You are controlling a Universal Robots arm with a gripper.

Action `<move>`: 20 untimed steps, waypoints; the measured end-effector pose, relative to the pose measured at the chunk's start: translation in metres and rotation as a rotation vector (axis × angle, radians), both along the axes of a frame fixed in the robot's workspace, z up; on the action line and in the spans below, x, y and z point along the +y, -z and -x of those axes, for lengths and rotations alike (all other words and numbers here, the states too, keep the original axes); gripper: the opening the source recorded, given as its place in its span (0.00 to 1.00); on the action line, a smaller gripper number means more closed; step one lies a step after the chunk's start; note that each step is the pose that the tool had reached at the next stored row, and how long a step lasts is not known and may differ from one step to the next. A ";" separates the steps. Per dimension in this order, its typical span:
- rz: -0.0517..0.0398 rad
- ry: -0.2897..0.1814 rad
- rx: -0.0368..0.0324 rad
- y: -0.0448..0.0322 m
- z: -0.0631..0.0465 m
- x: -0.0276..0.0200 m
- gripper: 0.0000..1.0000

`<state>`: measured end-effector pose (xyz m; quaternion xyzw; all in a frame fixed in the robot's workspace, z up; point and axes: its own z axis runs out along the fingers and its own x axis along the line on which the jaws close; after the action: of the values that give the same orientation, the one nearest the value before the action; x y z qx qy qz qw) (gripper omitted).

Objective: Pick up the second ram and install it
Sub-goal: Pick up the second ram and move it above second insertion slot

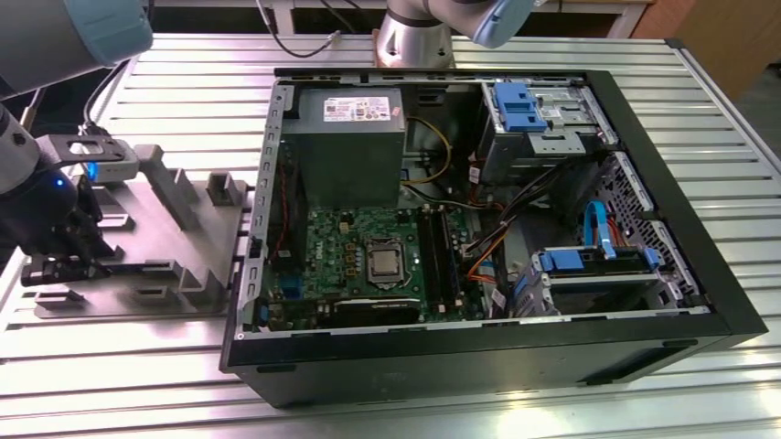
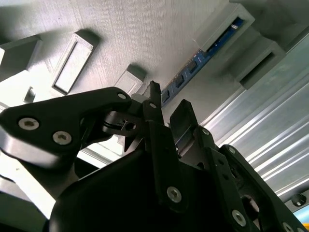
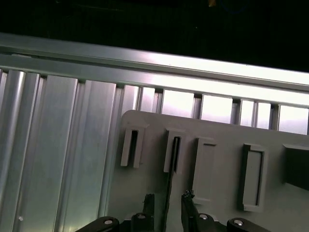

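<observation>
The second ram is a thin dark stick standing on edge in a slot of the grey holder tray. The second wrist view shows its blue-edged side with a row of small chips. My gripper is open and straddles the near end of the stick, with a gap on each side of it. In the second wrist view the gripper has one fingertip on either side of that end. The exterior view places the gripper low over the tray, at that view's left.
An open black computer case lies on the slatted aluminium table, to the exterior view's right of the tray. Inside it are a green motherboard, a grey power supply, cables and blue-tabbed drive bays. The tray has several raised blocks and slots.
</observation>
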<state>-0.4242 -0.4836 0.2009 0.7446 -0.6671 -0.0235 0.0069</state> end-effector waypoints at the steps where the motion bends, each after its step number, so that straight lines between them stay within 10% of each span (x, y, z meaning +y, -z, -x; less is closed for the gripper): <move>1: 0.0000 0.000 0.0000 0.0000 0.000 0.0000 0.36; 20: 0.0000 0.000 0.0002 0.0003 0.000 0.0001 0.18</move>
<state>-0.4244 -0.4835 0.2006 0.7446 -0.6671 -0.0236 0.0070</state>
